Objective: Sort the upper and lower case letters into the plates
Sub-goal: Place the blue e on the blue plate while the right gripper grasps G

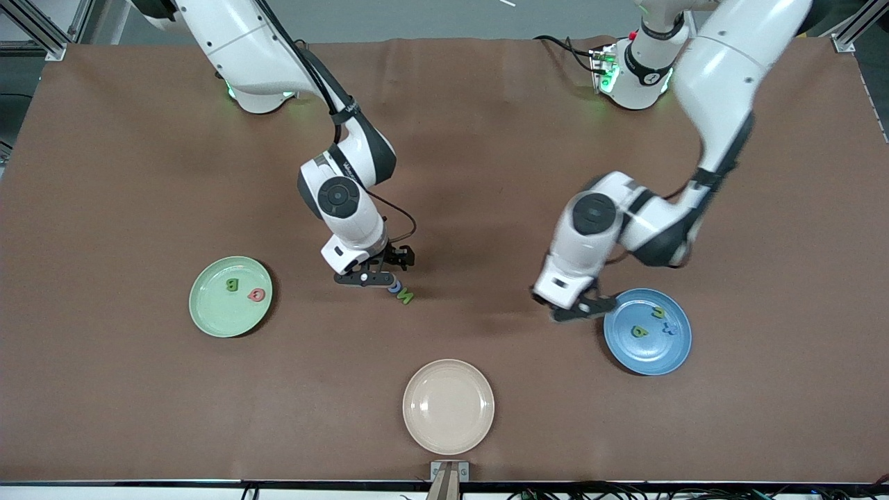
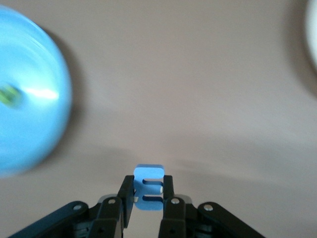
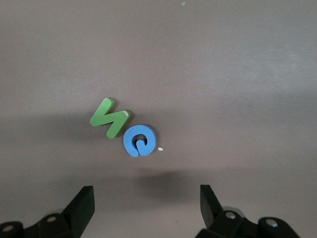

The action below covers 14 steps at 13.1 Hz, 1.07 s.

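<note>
My left gripper (image 1: 582, 310) hangs over the table at the rim of the blue plate (image 1: 647, 347), on the rim's side toward the right arm's end. In the left wrist view it (image 2: 148, 191) is shut on a blue letter E (image 2: 148, 198), with the blue plate (image 2: 25, 114) blurred. That plate holds a green letter (image 1: 640, 331), a yellow one (image 1: 658, 313) and a blue one (image 1: 669, 329). My right gripper (image 1: 373, 278) (image 3: 147, 203) is open over a green N (image 1: 405, 297) (image 3: 110, 118) and a round blue letter (image 1: 394, 285) (image 3: 138, 140). The mint green plate (image 1: 215, 312) holds a green B (image 1: 232, 284) and a red letter (image 1: 258, 295).
A cream-beige plate (image 1: 449, 406) stands empty near the table's front edge, nearer the front camera than the two loose letters. Its rim shows in the left wrist view (image 2: 312, 34). The brown table (image 1: 139, 173) is bare around the arms' bases.
</note>
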Available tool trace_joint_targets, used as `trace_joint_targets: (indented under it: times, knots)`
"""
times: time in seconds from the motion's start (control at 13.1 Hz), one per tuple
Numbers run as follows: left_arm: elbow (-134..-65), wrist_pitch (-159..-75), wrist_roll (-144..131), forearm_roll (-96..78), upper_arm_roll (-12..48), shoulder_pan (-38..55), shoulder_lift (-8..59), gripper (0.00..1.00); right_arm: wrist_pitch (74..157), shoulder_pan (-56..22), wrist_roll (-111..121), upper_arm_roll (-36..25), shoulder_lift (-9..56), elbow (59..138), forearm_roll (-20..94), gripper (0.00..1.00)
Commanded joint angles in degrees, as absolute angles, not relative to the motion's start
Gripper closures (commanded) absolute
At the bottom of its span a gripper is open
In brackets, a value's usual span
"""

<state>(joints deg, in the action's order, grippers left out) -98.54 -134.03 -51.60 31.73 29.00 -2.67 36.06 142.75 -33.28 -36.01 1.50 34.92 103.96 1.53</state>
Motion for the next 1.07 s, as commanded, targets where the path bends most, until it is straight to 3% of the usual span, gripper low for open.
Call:
trace_joint_targets:
  times: [0.0, 0.31, 0.38, 0.46, 0.53, 0.76, 0.99]
  knots:
    - [-99.49, -133.50, -40.74, 32.35, 29.71, -9.55, 36.03, 0.99, 143.35, -34.01, -39.98, 0.62, 37.79, 100.99, -4.20, 0.09]
    - [-98.44, -133.68, -26.75, 32.08, 29.53, -15.72, 38.23, 0.98, 143.52, -34.10, -41.31, 0.62, 39.72, 98.70, -7.55, 0.17]
    - [-98.35, -133.68, -24.72, 32.08, 29.53, -16.86, 38.93, 0.92, 143.53, -34.10, -41.31, 0.62, 40.07, 98.35, -8.25, 0.18]
    - [-98.35, -133.68, -24.26, 32.08, 29.53, -17.14, 39.11, 0.56, 143.79, -34.19, -41.31, 0.62, 40.43, 98.09, -8.52, 0.19]
    - [-98.52, -133.68, -24.52, 31.99, 29.53, -17.49, 38.94, 0.01, 144.75, -34.19, -41.31, 0.62, 40.78, 98.00, -8.53, 0.19]
    - [-98.53, -131.76, -24.43, 31.99, 30.15, -17.93, 34.65, 0.00, 145.63, -34.19, -41.31, 0.62, 41.40, 98.09, -8.88, 0.22]
    - [-94.76, -123.17, -24.26, 31.47, 31.81, -18.19, 28.67, 0.00, 145.63, -34.10, -41.31, 0.62, 41.40, 98.09, -9.66, 0.28]
